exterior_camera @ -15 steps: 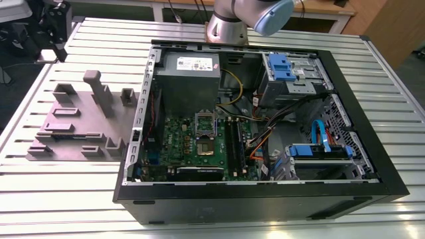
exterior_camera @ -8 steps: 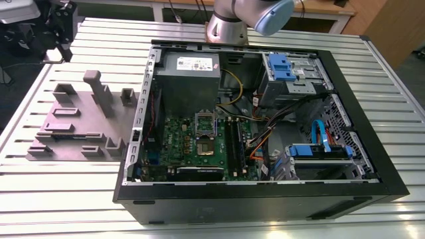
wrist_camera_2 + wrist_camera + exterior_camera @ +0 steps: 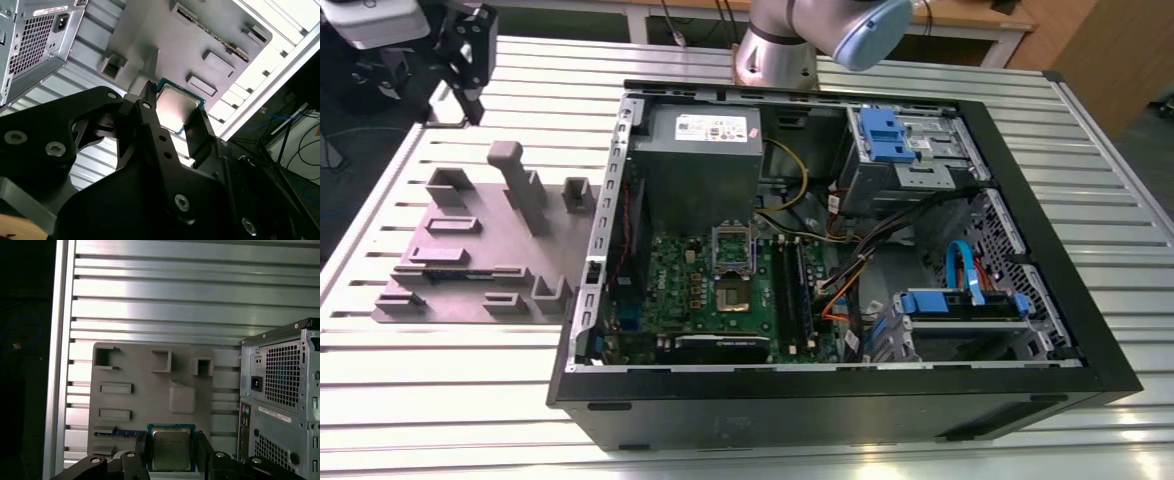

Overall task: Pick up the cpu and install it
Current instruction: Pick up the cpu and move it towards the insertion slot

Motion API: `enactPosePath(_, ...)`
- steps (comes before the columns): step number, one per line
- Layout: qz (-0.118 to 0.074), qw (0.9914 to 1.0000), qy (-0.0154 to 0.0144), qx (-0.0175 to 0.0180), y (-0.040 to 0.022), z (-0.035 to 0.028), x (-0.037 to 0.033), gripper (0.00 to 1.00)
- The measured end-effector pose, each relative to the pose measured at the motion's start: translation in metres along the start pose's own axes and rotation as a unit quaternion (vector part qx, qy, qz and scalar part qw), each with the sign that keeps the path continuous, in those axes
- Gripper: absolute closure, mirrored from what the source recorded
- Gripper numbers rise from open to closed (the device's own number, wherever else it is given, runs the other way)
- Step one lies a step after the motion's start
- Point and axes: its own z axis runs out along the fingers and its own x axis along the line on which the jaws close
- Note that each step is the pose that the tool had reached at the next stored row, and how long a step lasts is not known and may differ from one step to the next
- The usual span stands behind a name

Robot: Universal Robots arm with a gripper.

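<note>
**Q:** Start at the exterior view's left. Where are you?

**Me:** Up high, over the far corner of the worktop (image 3: 454,380). My pincer (image 3: 464,112) hangs above the grey parts tray (image 3: 480,250), well clear of it.

**Q:** Carrying anything?

**Me:** Yes. In both wrist views the fingers (image 3: 150,120) are drawn in narrow on the cpu (image 3: 171,450), one on each of two opposite edges. Its metal top faces the cameras. The tray lies far beneath.

**Q:** And further right?

**Me:** The open computer case (image 3: 854,410), lying on its side. Inside is the green motherboard (image 3: 680,280), with the socket (image 3: 731,265) near its middle. The power supply (image 3: 700,150) is beyond it, and cables (image 3: 847,280) run to the right.

**Q:** What worries you?

**Me:** Three things, all judgement.
- **Grip:** it is edge-only on a thin, smooth chip. A jolt in transit could let it pivot or slip.
- **Case wall:** it stands between me and the board. Crossing too low would clip it.
- **Seating:** a chip that arrives tilted or rotated would sit crooked and could damage the contacts. I cannot tell from here whether the socket's frame is fully open.
</note>
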Motion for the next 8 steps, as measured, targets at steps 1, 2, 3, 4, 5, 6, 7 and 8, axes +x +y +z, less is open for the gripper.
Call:
enactPosePath(1,0.000,1.00000,0.0000,0.0000,0.0000,0.0000,-0.0009,0.53)
enactPosePath(2,0.000,1.00000,0.0000,0.0000,0.0000,0.0000,-0.0016,0.53)
enactPosePath(3,0.000,1.00000,0.0000,0.0000,-0.0001,0.0000,-0.0023,0.53)
enactPosePath(4,0.000,1.00000,0.0000,0.0000,-0.0001,0.0000,-0.0030,0.53)
enactPosePath(5,0.000,1.00000,0.0000,0.0000,-0.0001,0.0000,-0.0037,0.53)
enactPosePath(6,0.000,1.00000,0.0000,0.0000,-0.0001,0.0000,-0.0045,0.53)
enactPosePath(7,0.000,1.00000,0.0000,0.0000,-0.0001,0.0000,-0.0052,0.53)
enactPosePath(8,0.000,1.00000,0.0000,0.0000,-0.0002,0.0000,-0.0059,0.53)
